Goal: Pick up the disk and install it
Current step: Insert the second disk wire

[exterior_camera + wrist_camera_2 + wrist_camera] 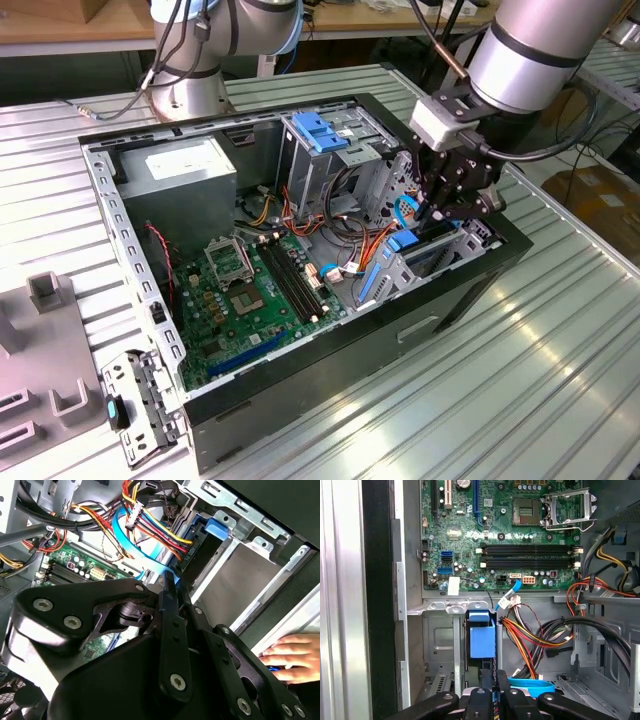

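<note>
Disk (482,637) sits on edge in a slot of the drive cage (440,645), blue rail end facing out of the cage, long axis running into it. Gripper (492,677) hangs just outside that slot, fingers drawn together on a blue cable.

A ribbed metal table (500,400) carries the scene. An open black computer case (330,380) is laid directly on it, side panel off. At the exterior view's left, a grey fixture plate (40,380) with raised blocks is set on the table, and a perforated metal bracket (145,405) is laid beside it.
</note>
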Available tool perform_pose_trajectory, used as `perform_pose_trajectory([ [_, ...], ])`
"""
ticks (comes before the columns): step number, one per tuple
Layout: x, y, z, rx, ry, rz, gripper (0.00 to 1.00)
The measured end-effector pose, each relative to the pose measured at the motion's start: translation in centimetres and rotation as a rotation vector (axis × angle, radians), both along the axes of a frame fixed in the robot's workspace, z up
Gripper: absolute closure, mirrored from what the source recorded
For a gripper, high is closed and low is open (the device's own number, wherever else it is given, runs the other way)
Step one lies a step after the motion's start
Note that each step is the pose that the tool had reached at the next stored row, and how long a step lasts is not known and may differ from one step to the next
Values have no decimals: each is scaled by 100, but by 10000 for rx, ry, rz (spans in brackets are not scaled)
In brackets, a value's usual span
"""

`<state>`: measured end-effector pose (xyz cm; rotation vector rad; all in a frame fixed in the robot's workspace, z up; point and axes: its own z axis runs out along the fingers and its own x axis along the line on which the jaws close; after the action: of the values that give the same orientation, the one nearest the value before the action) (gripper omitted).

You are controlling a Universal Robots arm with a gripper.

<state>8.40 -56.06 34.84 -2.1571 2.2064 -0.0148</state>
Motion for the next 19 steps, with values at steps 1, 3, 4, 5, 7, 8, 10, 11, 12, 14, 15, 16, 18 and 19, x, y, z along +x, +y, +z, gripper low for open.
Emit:
perform_pose_trajectory([
  [1,0,0,-3,4,-2,0,84],
  [3,0,0,-5,6,-6,0,84],
  [4,0,0,-5,6,-11,0,84],
  [5,0,0,-7,12,-15,0,84],
  [7,-4,-2,-8,53,-62,-2,84],
  [8,-10,-2,-8,65,-118,-1,84],
  [10,-22,-5,-6,81,-218,3,84],
  [11,-26,-6,-6,89,-249,3,84],
  [12,-28,-9,-7,95,-264,3,84],
  [14,-30,-18,-12,109,-294,4,84],
  [15,-31,-22,-14,116,-297,4,84],
  [16,-31,-23,-18,122,-297,4,84],
  [18,-32,-25,-31,132,-297,3,84],
  [19,-32,-26,-40,138,-297,2,84],
])
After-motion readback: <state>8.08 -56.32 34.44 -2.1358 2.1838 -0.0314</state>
